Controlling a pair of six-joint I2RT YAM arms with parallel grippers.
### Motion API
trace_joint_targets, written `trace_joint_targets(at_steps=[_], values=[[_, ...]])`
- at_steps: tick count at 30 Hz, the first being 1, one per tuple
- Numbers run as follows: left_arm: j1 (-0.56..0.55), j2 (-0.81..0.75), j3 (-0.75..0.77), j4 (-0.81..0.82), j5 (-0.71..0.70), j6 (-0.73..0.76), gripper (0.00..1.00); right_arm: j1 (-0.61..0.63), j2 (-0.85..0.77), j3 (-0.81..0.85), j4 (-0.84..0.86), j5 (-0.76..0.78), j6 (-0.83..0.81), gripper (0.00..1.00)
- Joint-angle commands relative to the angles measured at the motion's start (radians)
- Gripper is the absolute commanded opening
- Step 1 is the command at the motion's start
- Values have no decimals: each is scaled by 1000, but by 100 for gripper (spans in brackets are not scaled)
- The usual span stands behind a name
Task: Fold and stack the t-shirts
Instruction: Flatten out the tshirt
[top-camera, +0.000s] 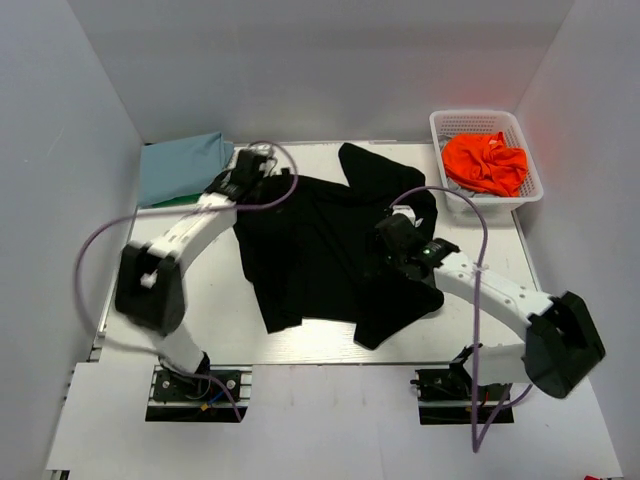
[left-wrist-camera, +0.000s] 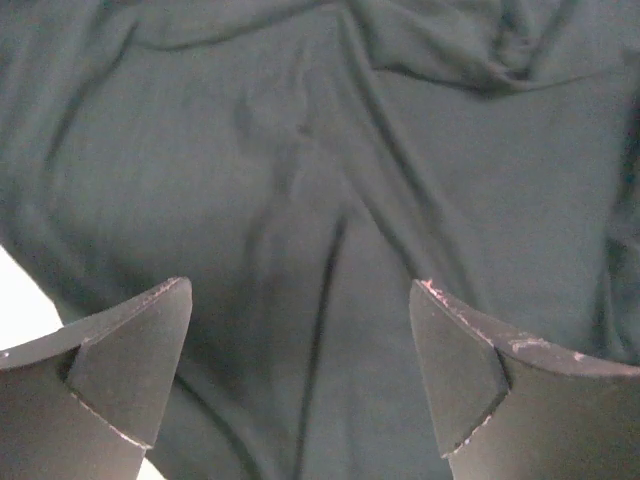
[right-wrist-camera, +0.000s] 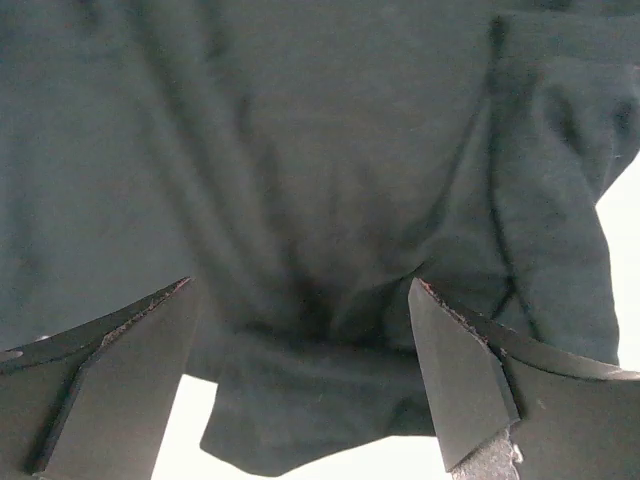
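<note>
Basket (top-camera: 476, 114) holds orange tee (top-camera: 487, 163); left end effector (left-wrist-camera: 300, 297) and right end effector (right-wrist-camera: 300, 293) gape above black tee (top-camera: 320, 250).

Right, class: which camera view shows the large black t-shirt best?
The top external view: it alone shows the large black t-shirt nearly whole, spread out. Each wrist view shows only a close patch of its wrinkled fabric.

White plastic mesh basket (top-camera: 480, 122) is parked at the far right corner of the counter (top-camera: 215, 320). Counter's just a plain pale top, boxed in by smooth grey walls (top-camera: 60, 150) on the left, right and far sides.
</note>
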Motion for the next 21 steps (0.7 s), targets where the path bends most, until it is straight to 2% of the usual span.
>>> trace_joint_targets(at_steps=[1, 3, 4, 6, 10, 16, 21], values=[[-16, -335, -292, 8, -4, -148, 100, -28, 79, 54, -24, 37, 66, 90], [-16, -454, -423, -15, -14, -245, 100, -42, 98, 46, 7, 3, 74, 90], [-25, -556, -551, -15, 0, -303, 100, -50, 112, 35, 16, -35, 75, 90], [-37, -641, -704, -6, 44, -346, 100, -62, 115, 29, 22, -46, 78, 90], [-62, -775, -827, -98, 95, -412, 100, -82, 89, 20, -8, -10, 96, 90], [-121, -793, -964, -107, 182, -458, 97, -108, -12, -41, -42, 21, 141, 90], [-192, -747, -982, -164, 98, -458, 84, -119, -67, -97, -45, 15, 175, 90]])
